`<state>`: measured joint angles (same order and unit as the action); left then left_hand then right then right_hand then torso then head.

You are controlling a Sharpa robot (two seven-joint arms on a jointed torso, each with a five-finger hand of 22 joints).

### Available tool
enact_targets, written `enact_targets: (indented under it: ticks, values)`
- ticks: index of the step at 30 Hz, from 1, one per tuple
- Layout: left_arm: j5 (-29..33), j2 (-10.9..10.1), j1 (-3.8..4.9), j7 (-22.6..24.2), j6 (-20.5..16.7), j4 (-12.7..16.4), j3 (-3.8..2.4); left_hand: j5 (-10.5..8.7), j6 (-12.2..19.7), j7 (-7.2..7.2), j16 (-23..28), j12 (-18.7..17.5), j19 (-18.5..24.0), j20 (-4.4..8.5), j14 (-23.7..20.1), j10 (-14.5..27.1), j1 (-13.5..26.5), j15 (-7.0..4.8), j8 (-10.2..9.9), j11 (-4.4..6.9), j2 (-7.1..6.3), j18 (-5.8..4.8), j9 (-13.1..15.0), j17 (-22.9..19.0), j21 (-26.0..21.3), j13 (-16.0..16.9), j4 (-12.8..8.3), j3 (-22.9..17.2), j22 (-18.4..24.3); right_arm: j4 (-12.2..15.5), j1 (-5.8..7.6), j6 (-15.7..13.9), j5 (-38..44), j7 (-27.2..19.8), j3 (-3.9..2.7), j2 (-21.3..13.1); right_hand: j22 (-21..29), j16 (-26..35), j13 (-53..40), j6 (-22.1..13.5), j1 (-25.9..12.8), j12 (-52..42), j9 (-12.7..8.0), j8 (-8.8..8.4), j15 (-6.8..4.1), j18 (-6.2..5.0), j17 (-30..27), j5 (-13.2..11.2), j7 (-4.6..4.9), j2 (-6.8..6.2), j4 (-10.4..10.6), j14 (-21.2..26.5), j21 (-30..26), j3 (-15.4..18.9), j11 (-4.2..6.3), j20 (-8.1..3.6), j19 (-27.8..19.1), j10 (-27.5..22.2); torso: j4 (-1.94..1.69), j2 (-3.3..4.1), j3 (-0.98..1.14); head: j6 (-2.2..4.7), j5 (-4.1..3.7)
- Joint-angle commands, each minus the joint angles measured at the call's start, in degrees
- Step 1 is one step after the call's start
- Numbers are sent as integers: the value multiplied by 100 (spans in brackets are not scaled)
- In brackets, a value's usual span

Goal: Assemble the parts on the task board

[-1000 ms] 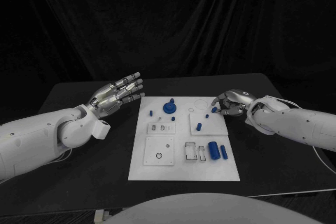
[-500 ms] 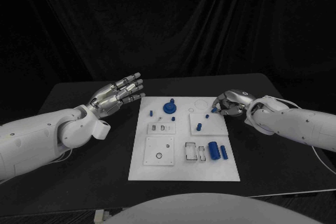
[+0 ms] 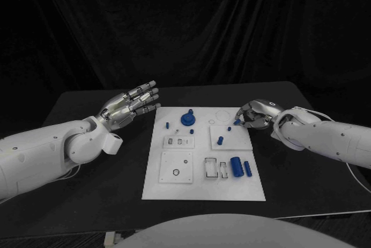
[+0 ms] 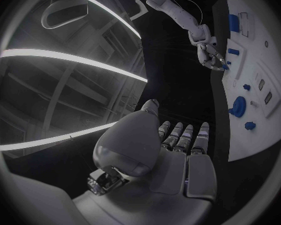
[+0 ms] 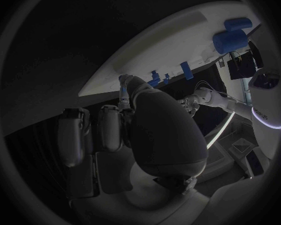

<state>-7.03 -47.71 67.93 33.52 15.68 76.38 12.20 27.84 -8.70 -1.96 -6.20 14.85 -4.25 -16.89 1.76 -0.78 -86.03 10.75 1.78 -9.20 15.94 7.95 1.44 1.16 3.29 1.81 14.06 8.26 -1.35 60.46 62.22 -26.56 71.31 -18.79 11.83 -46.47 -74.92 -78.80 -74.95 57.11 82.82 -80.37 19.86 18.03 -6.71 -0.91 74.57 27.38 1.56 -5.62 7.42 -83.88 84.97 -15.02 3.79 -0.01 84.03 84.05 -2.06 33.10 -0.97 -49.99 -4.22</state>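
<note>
Right hand [image 3: 253,114] is pinching a small blue part [image 3: 238,122] at task board's [image 3: 202,190] 1 o'clock corner; thin grip risks slipping. Left hand [image 3: 130,104] is hovering released.

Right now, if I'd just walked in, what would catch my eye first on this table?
Probably the white task board in the middle of the black table, dotted with small blue parts. Then the two silver hands: the left hand hovers open beside the board's far left corner, while the right hand curls its fingers at the board's far right corner.

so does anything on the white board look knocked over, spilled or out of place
Nothing stands out. The small blue parts sit tidily on the white task board; the left silver hand hovers open beside it.
</note>
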Motion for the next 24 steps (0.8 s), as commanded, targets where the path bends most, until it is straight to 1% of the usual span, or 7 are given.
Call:
enact_targets:
  ticks: [1,7,10,12,17,23,24]
  values:
    - [24,9,-8,60,73,2,-7,28,-10,-36,-23,29,17,8,-24,-16,-59,-5,27,-44,14,40,5,3,23,8,-16,-20,-9,84,95,-51,-111,-35,-5,-15,-1326,-13,-419,74,-47,36,216,33,-21,-47,-7,-33,14,42,-35,-319,-36,15,0,-39,337,218,5,-5,-2,-1,19]
    - [24,20,-10,67,74,-4,-7,29,-19,-40,-25,37,16,8,-23,-17,-60,-4,29,-46,15,40,6,4,24,9,-18,-23,-9,236,363,297,-124,-12,-6,26,-1327,-29,-432,24,-72,22,236,27,-17,-46,9,-67,28,60,-34,-323,-31,24,-8,-35,339,224,-1,-8,-1,-1,30]
    - [24,22,-10,66,73,-6,-7,29,-19,-40,-25,37,16,8,-23,-17,-60,-4,29,-46,15,40,6,4,24,9,-18,-23,-9,316,467,481,-126,-13,-7,59,-1329,-37,-441,11,-83,14,242,25,-15,-44,19,-84,31,61,-33,-326,-25,31,-11,-34,342,228,-2,-6,-3,-1,51]
    - [24,22,-10,63,75,-9,-7,31,-27,-56,-29,44,12,7,-21,-18,-65,-5,32,-58,17,40,8,4,27,10,-21,-28,-10,393,553,666,-127,-16,-7,101,-1329,-37,-441,11,-83,14,242,25,-15,-44,19,-84,31,61,-33,-326,-25,31,-11,-34,342,228,-2,-7,-5,-1,63]
    - [24,17,-10,51,77,-11,-7,32,-31,-60,-30,45,12,7,-21,-19,-66,-5,34,-60,17,40,9,5,27,10,-22,-29,-10,536,698,1112,-128,17,-7,222,-1333,-48,-451,9,-93,3,251,30,-12,-41,32,-98,35,66,-33,-330,-13,36,-14,-32,348,233,-3,-3,-4,-1,96]
    - [24,8,-10,34,85,-10,-7,32,-46,-81,-38,52,8,7,-18,-21,-65,-7,38,-72,17,40,11,6,30,11,-21,-31,-11,699,895,1822,-128,10,-7,415,-1330,-47,-445,15,-95,8,257,35,-11,-44,29,-102,40,69,-35,-330,-22,38,-16,-31,344,231,-4,-4,-5,-1,174]
    - [24,7,-11,33,85,-11,-7,32,-46,-81,-38,52,8,7,-18,-21,-65,-7,38,-72,17,40,11,6,30,11,-21,-31,-11,747,963,2080,-128,-3,-8,478,-1329,-48,-441,16,-95,12,258,36,-11,-44,29,-102,40,68,-36,-330,-25,38,-17,-31,343,230,-4,-3,-3,-1,191]
